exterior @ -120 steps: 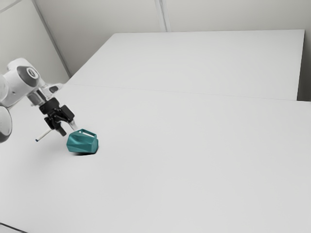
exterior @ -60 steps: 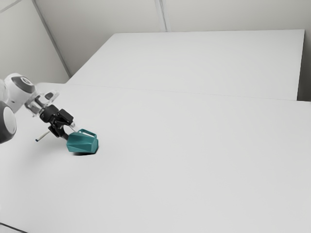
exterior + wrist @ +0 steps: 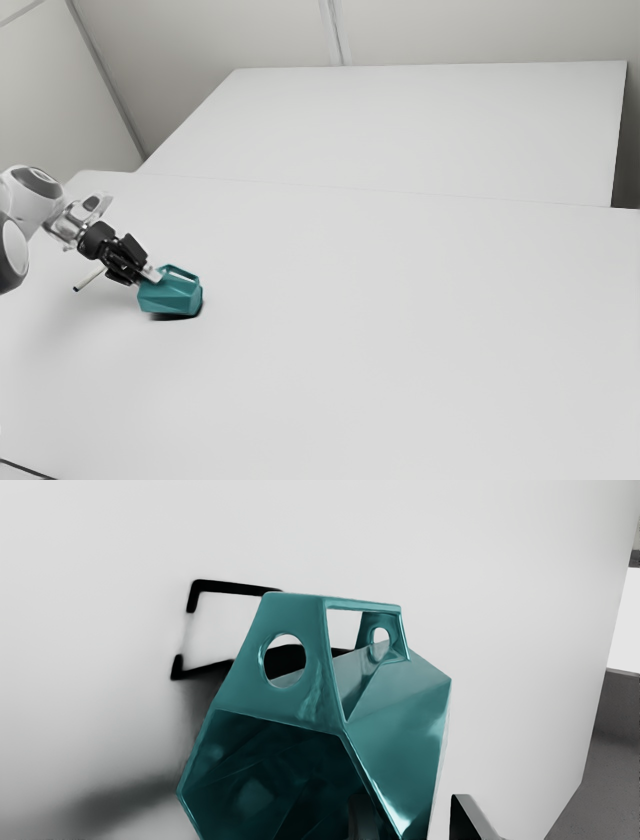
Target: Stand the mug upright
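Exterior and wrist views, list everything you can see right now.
Mug: one, teal, on its side on the table
Table: one, white, under the mug
Thin stick: one, white, dark-tipped, on the table
Cord: one, dark, exterior view's lower left
Panel: one, white, beyond the table
Walls: two, pale grey, around the table
Arm: one, white and grey, exterior view's left
Claw: one, black, open at the mug's mouth

white table [image 3: 400, 330] | second white surface [image 3: 450, 130] beyond | pale grey walls [image 3: 260, 35] | even light
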Action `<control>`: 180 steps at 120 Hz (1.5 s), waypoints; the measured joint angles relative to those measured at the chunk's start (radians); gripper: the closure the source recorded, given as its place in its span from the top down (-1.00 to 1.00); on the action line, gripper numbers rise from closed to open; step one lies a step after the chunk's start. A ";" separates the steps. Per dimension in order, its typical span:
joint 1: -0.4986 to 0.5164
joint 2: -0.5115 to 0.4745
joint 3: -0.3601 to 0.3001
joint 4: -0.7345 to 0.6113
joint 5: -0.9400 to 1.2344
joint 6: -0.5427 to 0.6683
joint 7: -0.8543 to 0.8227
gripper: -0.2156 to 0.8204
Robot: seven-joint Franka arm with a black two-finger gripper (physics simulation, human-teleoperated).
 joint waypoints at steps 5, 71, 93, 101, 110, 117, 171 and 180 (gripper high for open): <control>0.001 0.000 0.000 -0.004 -0.003 -0.002 0.002 -0.60; -0.019 -0.031 0.001 -0.024 -0.022 -0.010 0.019 -0.92; -0.043 -0.077 0.005 -0.034 -0.019 -0.017 0.013 -0.93; -0.056 -0.097 0.004 -0.047 -0.014 -0.017 0.010 -0.93; -0.082 -0.124 0.000 -0.062 0.003 -0.004 0.004 -0.93; -0.107 -0.168 -0.003 -0.107 0.025 0.026 -0.002 -0.93; -0.263 -0.342 -0.001 -0.306 0.240 0.323 -0.071 -0.93; -0.288 -0.357 0.001 -0.324 0.284 0.367 -0.089 -0.93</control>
